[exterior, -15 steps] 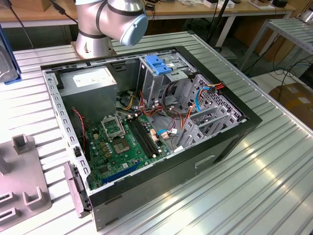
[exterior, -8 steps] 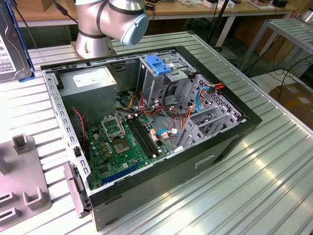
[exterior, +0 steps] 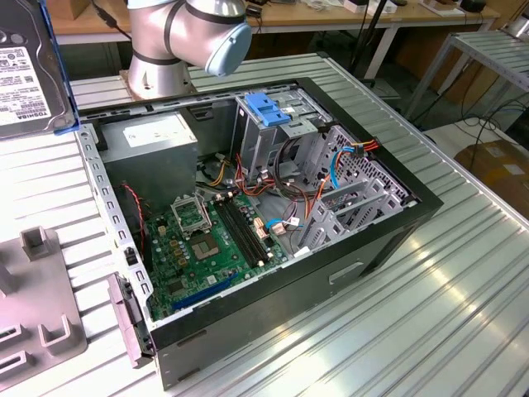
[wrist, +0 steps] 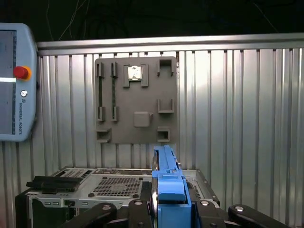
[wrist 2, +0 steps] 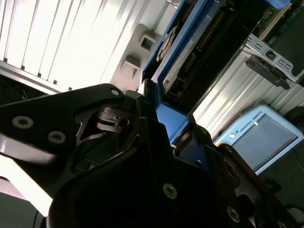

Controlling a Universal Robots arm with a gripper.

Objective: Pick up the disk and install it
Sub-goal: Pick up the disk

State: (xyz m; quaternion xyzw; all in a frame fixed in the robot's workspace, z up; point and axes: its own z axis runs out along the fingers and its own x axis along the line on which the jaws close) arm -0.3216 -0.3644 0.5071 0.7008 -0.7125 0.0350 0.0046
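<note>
The fingers (wrist 2: pixel 145 118) are clamped on the disk (wrist: pixel 170 187), held on edge, so I'd keep it square and steady in that grip, with the open case (exterior: pixel 397 217) well apart from them

1. An open black computer case (exterior: pixel 388 240) lies on the ribbed metal tabletop (exterior: pixel 471 314), about its middle.
2. Inside: a green motherboard (exterior: pixel 207 248), a grey power supply (exterior: pixel 153 141), a metal cage (exterior: pixel 256 136) with a blue tab (exterior: pixel 266 107).
3. A grey fixture plate (exterior: pixel 33 314) lies by the tabletop's edge at the exterior view's left.
4. A teach pendant (wrist: pixel 14 80) rests apart from it.
</note>
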